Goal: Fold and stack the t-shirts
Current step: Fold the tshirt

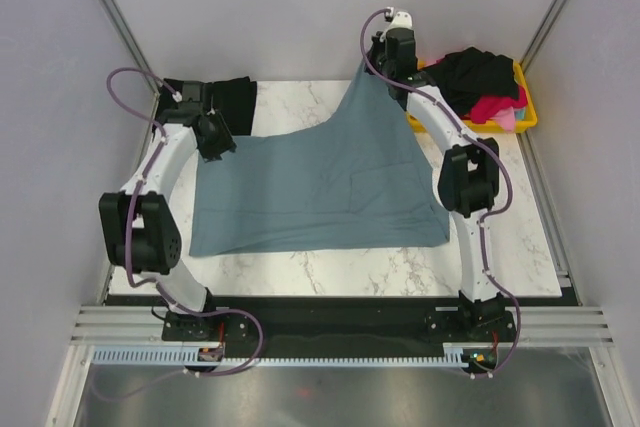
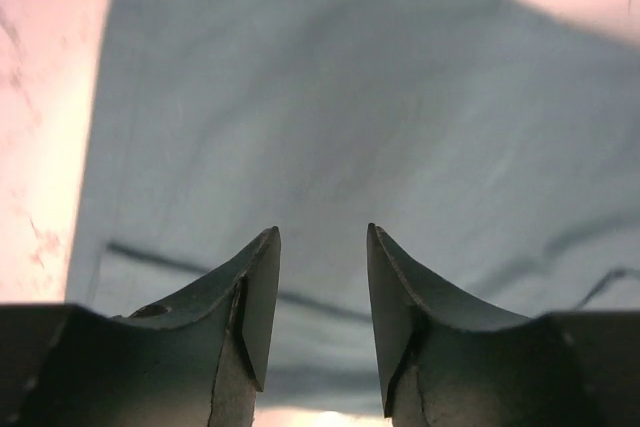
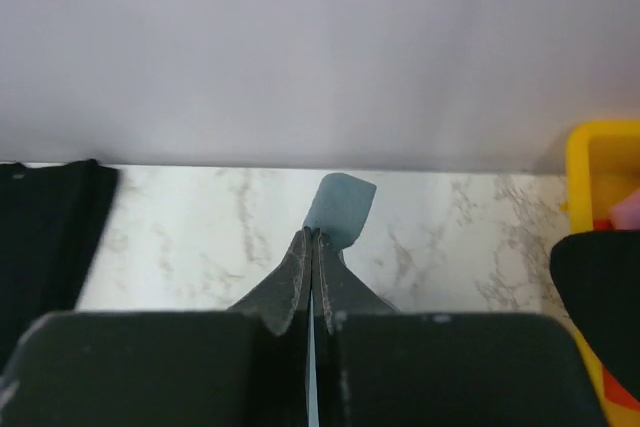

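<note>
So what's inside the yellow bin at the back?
A heap of clothes: a black t-shirt lies on top, spilling over the rim of the yellow bin, with pink-red cloth peeking out beneath it. Whatever lies deeper in the bin is covered by them.

i count one blue-grey t-shirt (image 1: 310,187) in my right hand (image 3: 312,242), one black t-shirt (image 1: 230,97) beyond my left hand (image 2: 322,247), one yellow bin (image 1: 528,112).
</note>
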`<move>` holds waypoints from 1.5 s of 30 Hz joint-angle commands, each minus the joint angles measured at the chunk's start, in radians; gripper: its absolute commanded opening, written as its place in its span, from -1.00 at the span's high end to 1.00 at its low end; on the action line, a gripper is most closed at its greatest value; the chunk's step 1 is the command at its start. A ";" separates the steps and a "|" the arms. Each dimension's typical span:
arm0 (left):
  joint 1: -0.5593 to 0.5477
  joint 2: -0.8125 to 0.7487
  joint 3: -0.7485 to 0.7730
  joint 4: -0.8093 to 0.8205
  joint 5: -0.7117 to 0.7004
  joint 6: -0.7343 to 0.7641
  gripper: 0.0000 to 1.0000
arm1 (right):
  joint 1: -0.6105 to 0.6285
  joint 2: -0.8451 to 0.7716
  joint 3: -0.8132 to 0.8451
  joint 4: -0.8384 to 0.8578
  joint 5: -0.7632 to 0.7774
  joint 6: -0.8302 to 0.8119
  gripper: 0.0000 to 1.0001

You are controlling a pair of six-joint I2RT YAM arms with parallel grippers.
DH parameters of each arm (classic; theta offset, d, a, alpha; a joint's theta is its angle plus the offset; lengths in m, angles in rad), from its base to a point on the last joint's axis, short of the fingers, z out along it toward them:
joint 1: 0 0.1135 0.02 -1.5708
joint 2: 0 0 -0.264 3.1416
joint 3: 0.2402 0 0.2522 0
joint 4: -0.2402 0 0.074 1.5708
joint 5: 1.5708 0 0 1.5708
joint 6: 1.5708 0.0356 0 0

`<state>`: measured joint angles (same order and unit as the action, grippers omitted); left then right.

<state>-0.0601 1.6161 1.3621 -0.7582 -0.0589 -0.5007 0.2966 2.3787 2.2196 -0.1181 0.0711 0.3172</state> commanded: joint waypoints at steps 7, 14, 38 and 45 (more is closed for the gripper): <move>0.126 0.428 0.438 -0.030 -0.062 -0.033 0.10 | 0.038 -0.292 -0.377 0.193 -0.113 0.046 1.00; 0.144 0.587 0.699 -0.056 -0.041 -0.024 0.08 | 0.058 -0.354 -0.511 0.236 -0.132 0.039 1.00; 0.149 0.668 0.624 -0.081 -0.065 -0.091 0.23 | 0.058 -0.352 -0.558 0.238 -0.106 0.019 1.00; 0.149 0.663 0.612 -0.082 -0.062 -0.098 0.96 | 0.056 -0.349 -0.560 0.236 -0.105 0.019 1.00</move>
<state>0.0837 2.2944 1.9759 -0.8371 -0.1036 -0.5766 0.3508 2.0762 1.6646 0.0753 -0.0368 0.3447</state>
